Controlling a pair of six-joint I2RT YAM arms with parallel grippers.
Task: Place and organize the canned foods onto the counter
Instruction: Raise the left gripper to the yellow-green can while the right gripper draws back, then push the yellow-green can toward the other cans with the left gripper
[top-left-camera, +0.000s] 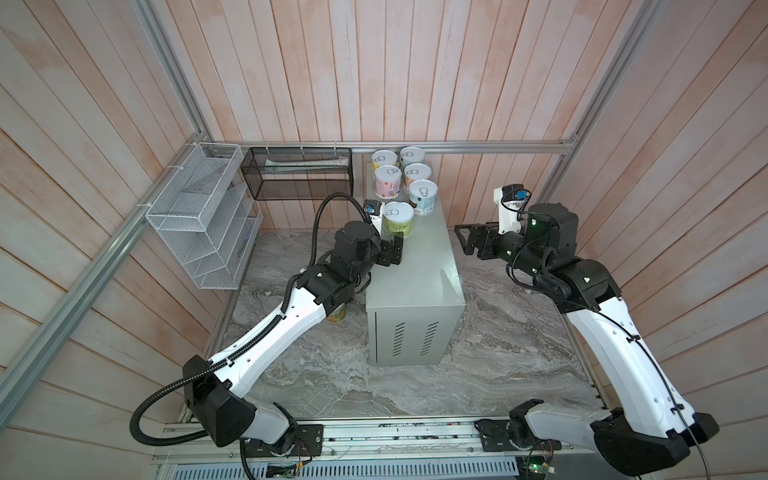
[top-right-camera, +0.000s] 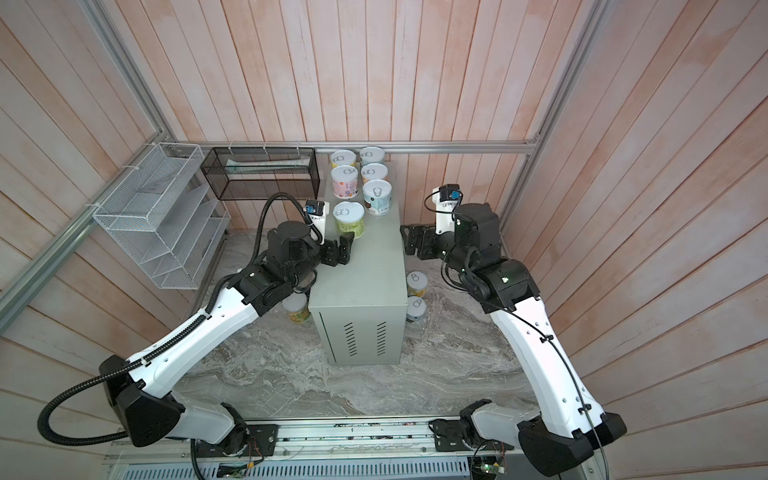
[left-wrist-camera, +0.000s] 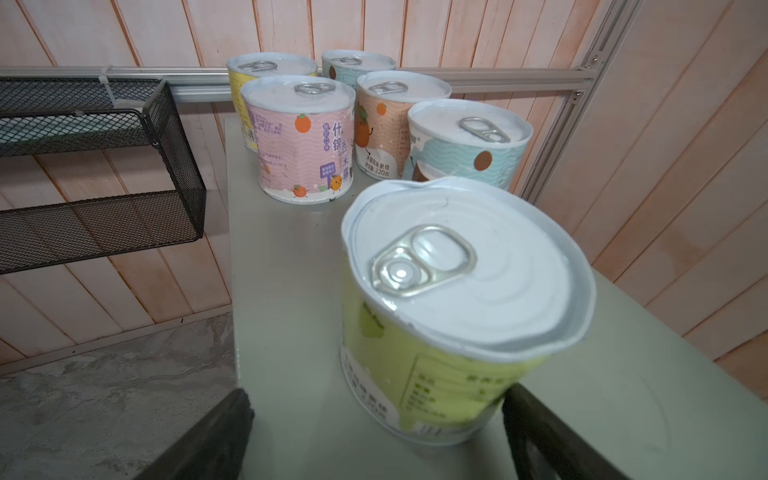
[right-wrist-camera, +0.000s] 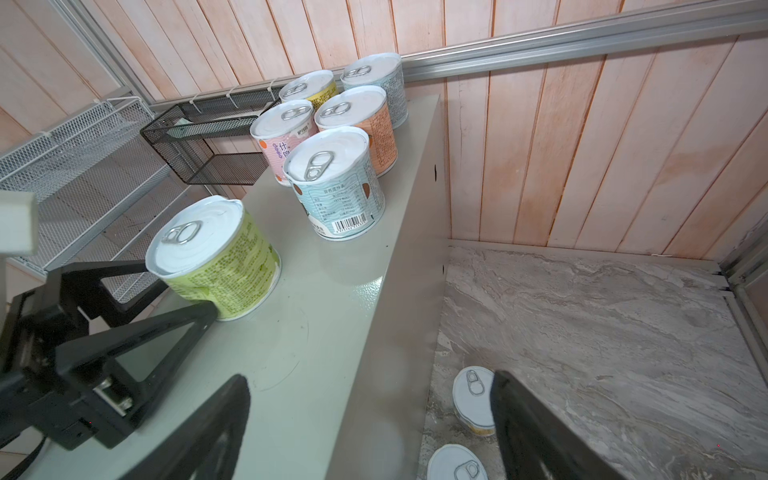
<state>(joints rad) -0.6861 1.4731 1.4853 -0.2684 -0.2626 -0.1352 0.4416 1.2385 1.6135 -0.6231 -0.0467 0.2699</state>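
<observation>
We are partway through. The bench (top-left-camera: 419, 266) is carrying six tins (top-left-camera: 388, 180), with the green tin (top-left-camera: 398, 218) standing just ahead of our spread, empty left hand (top-left-camera: 396, 250). A pair of tins (top-right-camera: 417, 284) is waiting below our spread, empty right hand (top-right-camera: 409, 241), and a lone tin (top-right-camera: 297, 308) is sitting behind the left one. Plank walls (top-left-camera: 374, 62) are enclosing the marble surface (top-left-camera: 332, 374) and the wire baskets (top-left-camera: 299, 174).

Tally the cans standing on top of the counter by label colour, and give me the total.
Yellow can: 1
Pink can: 1
Orange can: 1
Green can: 1
Pale-blue cans: 2
Total on the counter: 6
</observation>
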